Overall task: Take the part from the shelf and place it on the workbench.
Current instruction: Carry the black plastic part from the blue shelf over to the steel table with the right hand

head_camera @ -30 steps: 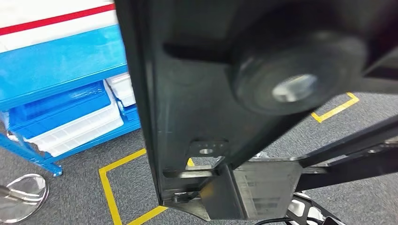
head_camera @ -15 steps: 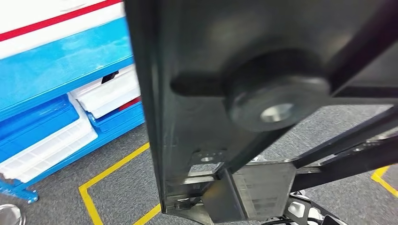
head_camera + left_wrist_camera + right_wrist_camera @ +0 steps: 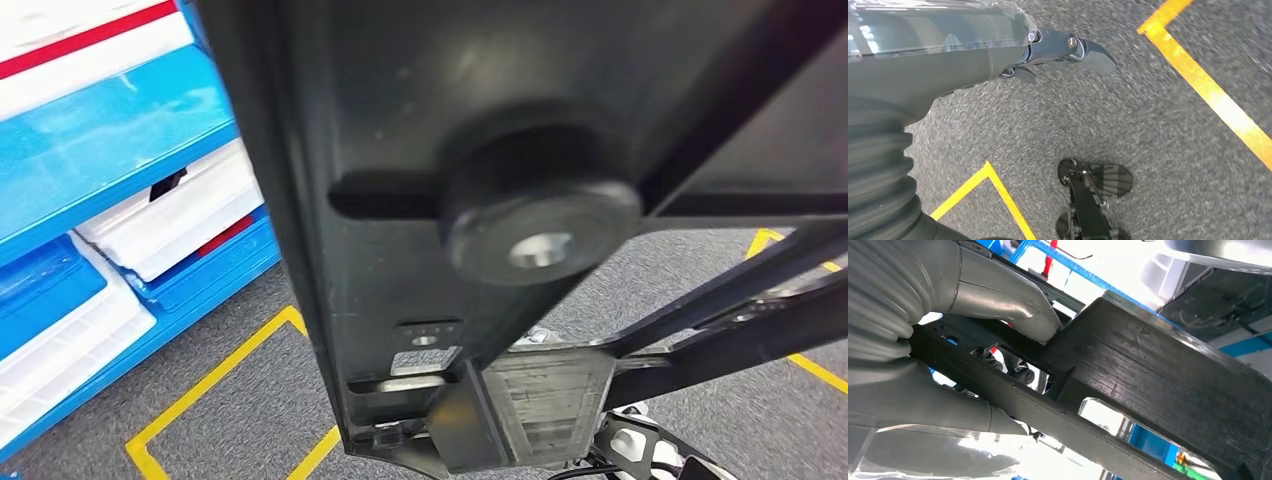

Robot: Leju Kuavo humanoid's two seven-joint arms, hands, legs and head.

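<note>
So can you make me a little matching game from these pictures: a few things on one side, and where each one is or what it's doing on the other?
Things:
1. black part
2. left hand
3. white bins
4. yellow tape lines

Places or states:
A. stuck on the grey carpet
B. on the blue shelf
C. gripped by the right hand
D. holding nothing, above the floor

Pairs: 1-C, 2-D, 3-B, 4-A

Black part (image 3: 520,200) cropped by frame edges
</note>
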